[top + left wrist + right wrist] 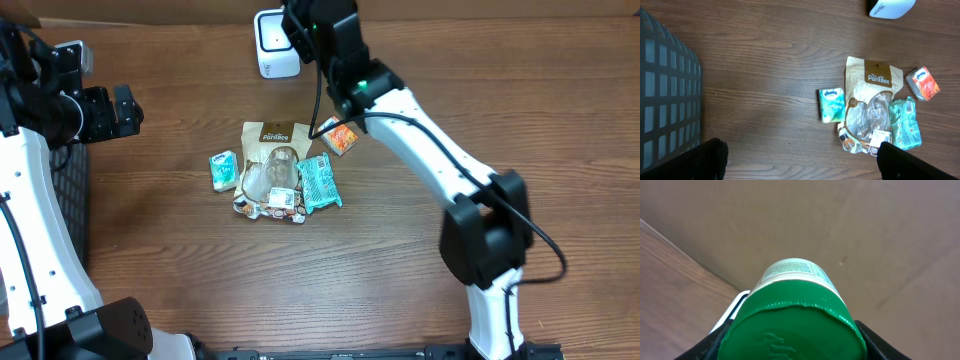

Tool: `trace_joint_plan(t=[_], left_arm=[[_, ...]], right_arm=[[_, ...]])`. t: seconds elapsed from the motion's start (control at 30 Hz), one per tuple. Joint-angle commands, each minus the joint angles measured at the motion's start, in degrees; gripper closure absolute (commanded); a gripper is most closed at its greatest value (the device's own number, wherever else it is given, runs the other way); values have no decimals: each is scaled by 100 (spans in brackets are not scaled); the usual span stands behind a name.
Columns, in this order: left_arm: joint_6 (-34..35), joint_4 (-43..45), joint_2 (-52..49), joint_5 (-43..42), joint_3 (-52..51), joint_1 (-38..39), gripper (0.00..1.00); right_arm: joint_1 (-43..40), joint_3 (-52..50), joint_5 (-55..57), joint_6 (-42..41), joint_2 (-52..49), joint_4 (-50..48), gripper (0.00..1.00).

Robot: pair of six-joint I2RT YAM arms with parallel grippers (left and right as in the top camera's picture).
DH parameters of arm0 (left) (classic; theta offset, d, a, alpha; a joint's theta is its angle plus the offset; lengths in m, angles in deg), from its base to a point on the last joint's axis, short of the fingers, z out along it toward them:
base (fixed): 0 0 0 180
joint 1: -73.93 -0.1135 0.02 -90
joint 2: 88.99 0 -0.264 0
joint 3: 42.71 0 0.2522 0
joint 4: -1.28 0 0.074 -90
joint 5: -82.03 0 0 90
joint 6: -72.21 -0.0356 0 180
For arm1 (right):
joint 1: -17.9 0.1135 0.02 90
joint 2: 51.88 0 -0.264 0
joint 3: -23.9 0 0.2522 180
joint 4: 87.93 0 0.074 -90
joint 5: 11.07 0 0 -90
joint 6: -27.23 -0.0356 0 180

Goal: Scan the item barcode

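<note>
Bottle in the claw, seen from the right wrist: the right gripper is clamped on a green-capped bottle. The bottle's long axis runs straight out from the fingers, cap toward the camera and printed label on the upper far side. A white scanner shows just beside the bottle's lower left. Behind it stands a plain brown wall, and the wooden table falls away to the left.

From overhead, the right arm reaches to the table's far edge, its wrist touching or just over the scanner's right side. The bottle itself is hidden beneath the wrist. The left gripper hangs well apart at far left, jaws wide and empty, so the right arm is plainly the nearer. A pile of packets lies mid-table with bare wood all round.

From the left wrist, open fingers frame that same pile. A dark mesh basket sits at left. The scan likely turns on rolling the label toward the scanner's face.
</note>
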Motion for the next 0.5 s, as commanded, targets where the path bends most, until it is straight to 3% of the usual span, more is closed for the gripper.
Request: trace_joint_plan(t=[0.0, 0.23, 0.47], left_arm=[[-103, 2, -20, -44, 48, 39, 0], [-103, 2, -20, -44, 48, 39, 0], [-103, 2, -20, -44, 48, 39, 0]], right_arm=[[-2, 179, -15, 1093, -310, -719, 65], [-2, 177, -448, 2079, -997, -1875, 63], [-4, 177, -592, 2122, -1537, -2889, 58]])
